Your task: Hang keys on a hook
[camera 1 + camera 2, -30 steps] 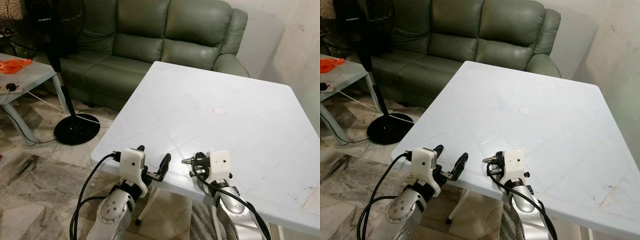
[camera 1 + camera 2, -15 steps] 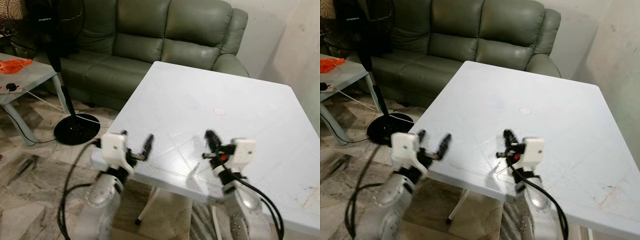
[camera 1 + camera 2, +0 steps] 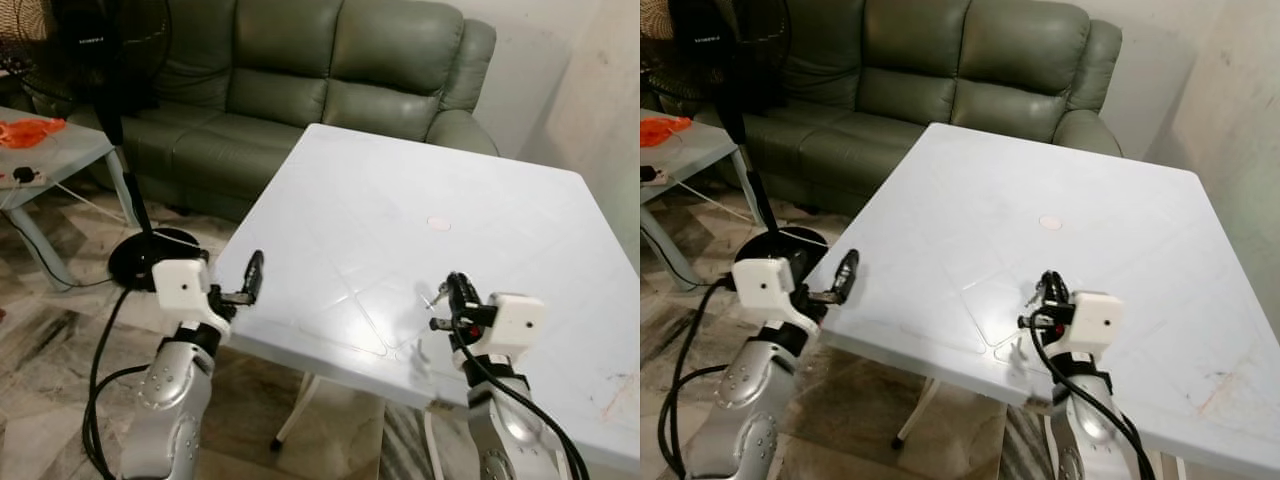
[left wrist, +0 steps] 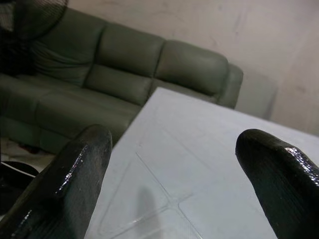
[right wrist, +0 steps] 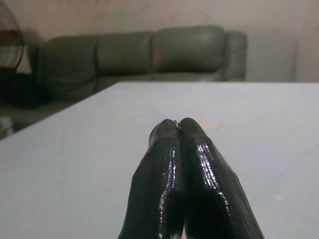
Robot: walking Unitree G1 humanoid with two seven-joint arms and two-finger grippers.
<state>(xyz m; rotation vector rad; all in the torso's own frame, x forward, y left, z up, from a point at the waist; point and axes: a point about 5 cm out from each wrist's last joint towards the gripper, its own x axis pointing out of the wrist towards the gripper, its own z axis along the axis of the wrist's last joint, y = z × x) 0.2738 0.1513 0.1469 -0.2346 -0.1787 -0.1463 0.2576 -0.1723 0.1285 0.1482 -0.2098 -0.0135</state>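
Observation:
My left gripper [image 3: 252, 272] hangs in the air just off the left front corner of the white table [image 3: 400, 190]. In the left wrist view [image 4: 174, 142] its two black fingers stand wide apart, open, with nothing between them. My right gripper [image 3: 456, 286] hovers low over the table's front part, pointing toward the sofa. Its fingers [image 5: 199, 164] are pressed together, shut, with a bit of silver seen between the tips. A small silver piece [image 3: 432, 297] sticks out beside them; I cannot tell what it is.
A small pink round spot [image 3: 438, 222] marks the table's middle. Behind the table stands a green leather sofa [image 3: 300, 90]. A black standing fan [image 3: 150, 255] and a side table [image 3: 50, 150] with an orange thing are on the left. A pale wall rises at right.
Both arms rose from the table's front edge. The left gripper swung out to the left, still open. The right gripper moved right and turned to point forward over the table.

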